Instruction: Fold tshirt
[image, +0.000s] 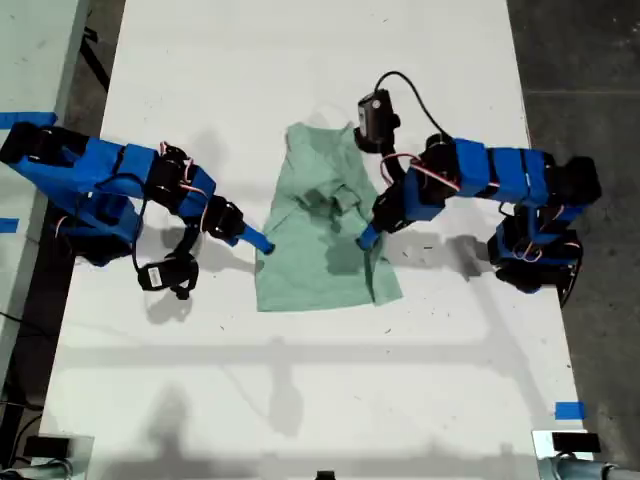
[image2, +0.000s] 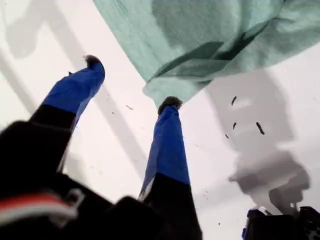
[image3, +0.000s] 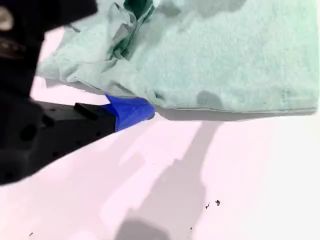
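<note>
First pincer (image2: 131, 82) is open, jaws spread w/ nothing between them; one tip sits just at a folded corner of the tshirt (image2: 200, 35). In the exterior view it comes in from the right arm, tip at the shirt's right flap. Second pincer (image3: 135, 110) shows only one blue finger, touching the shirt's long straight edge; can't tell if it is open or closed. Tshirt lies mid-tabletop (image: 300, 400) between both arms, partly folded, rumpled near the middle.

Step in hand looks like getting hold of an edge for the next fold. To do it well: slide the lower jaw under the top layer only, close on a good bite of cloth, not just the hem; lift low and carry across evenly; keep the opposite edge pinned so the shirt doesn't drag or bunch.
</note>
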